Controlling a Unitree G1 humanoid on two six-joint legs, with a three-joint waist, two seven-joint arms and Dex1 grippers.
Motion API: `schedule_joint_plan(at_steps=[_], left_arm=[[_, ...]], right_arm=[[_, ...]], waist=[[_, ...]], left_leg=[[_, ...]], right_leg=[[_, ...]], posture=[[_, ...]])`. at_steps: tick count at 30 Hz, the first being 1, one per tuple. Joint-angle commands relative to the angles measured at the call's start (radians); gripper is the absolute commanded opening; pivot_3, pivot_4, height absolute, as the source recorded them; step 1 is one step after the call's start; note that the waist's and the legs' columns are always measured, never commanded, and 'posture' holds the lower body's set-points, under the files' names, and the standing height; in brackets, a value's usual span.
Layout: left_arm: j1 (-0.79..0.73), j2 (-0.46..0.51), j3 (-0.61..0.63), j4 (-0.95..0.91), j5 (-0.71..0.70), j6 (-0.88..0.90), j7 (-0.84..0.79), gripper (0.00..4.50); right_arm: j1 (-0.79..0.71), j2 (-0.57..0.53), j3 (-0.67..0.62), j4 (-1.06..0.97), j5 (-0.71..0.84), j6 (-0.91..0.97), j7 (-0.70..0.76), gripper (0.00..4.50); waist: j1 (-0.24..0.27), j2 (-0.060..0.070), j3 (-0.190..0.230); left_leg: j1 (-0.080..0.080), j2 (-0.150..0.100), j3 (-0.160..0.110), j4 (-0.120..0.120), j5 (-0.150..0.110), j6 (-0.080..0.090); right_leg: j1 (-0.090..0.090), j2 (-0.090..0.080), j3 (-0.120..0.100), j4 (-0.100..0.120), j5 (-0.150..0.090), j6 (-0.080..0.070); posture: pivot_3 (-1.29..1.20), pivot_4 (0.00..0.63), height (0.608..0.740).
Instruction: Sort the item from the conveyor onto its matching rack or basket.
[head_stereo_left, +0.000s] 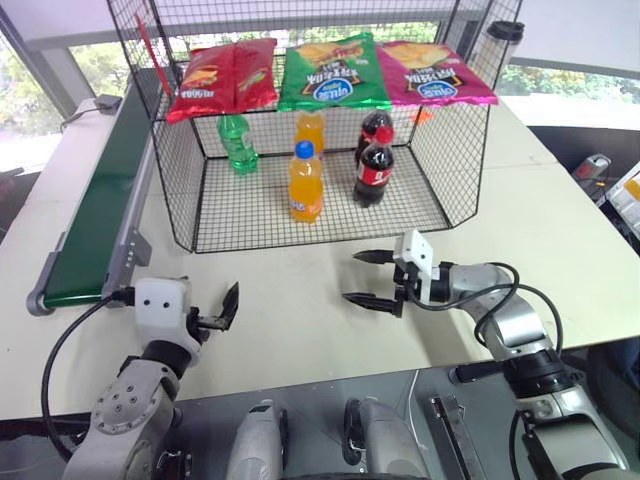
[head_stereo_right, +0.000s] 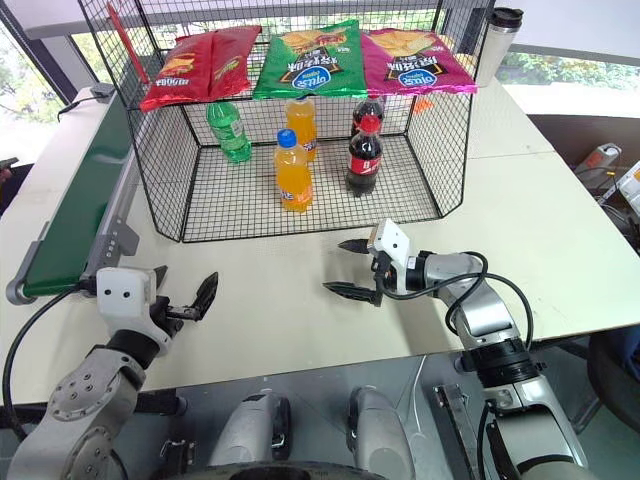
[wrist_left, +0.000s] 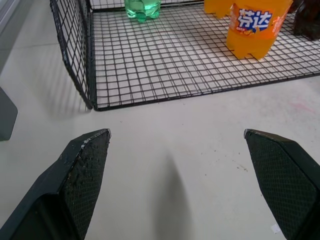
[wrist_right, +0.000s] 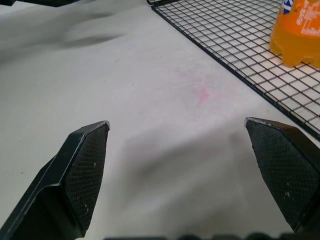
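Clear-green bottle (head_stereo_left: 238, 143), upright in the cage (head_stereo_left: 172, 160) at its back left, well apart from both empty, wide-open claws: left claw (head_stereo_left: 215, 312), right claw (head_stereo_left: 373, 277).

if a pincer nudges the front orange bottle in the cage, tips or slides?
Probably tips: the orange bottle is tall and narrow on a small lobed base. The wire-mesh cage floor may catch those lobes, resisting sliding. It looks full, so likely heavy for its size; smooth plastic could slip.

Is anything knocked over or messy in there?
Nothing stands out. The green bottle, two orange bottles and two cola bottles stand upright in the black cage, and three chip bags hang in a row above them.
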Motion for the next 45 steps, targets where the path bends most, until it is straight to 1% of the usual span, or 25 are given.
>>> schedule_joint_plan(at_steps=[1, 30, 41, 45], left_arm=[[-0.012, 0.001, -0.01, -0.016, -0.003, -0.028, -0.007, 4.45], [-0.044, 0.007, -0.018, -0.009, 0.017, -0.02, 0.002, 4.45], [-0.051, 0.008, -0.006, -0.003, 0.011, -0.018, 0.0, 4.45], [-0.053, 0.008, 0.001, -0.001, 0.008, -0.017, -0.001, 4.45]], right_arm=[[-0.004, 0.002, -0.019, -0.031, 0.009, -0.007, -0.01, 4.5], [-0.008, 0.025, -0.01, -0.076, 0.028, 0.017, -0.017, 4.5], [-0.026, 0.061, -0.038, -0.157, 0.125, 0.003, 0.015, 4.5], [-0.029, 0.064, -0.03, -0.197, 0.143, 0.005, 0.026, 4.5]], waist=[[0.0, 0.0, 0.0], [0.001, 0.0, 0.0], [0.001, 0.0, 0.0], [0.001, 0.0, 0.0]], left_leg=[[0.0, 0.0, 0.0, 0.0, 0.0, 0.0], [0.0, 0.0, 0.0, 0.0, 0.0, 0.0], [0.0, 0.0, 0.0, 0.0, 0.0, 0.0], [0.0, 0.0, 0.0, 0.0, 0.0, 0.0]], right_leg=[[0.0, 0.0, 0.0, 0.0, 0.0, 0.0], [0.0, 0.0, 0.0, 0.0, 0.0, 0.0], [0.0, 0.0, 0.0, 0.0, 0.0, 0.0], [0.0, 0.0, 0.0, 0.0, 0.0, 0.0]], posture=[[0.0, 0.15, 0.74], [0.0, 0.15, 0.74], [0.0, 0.15, 0.74], [0.0, 0.15, 0.74]])
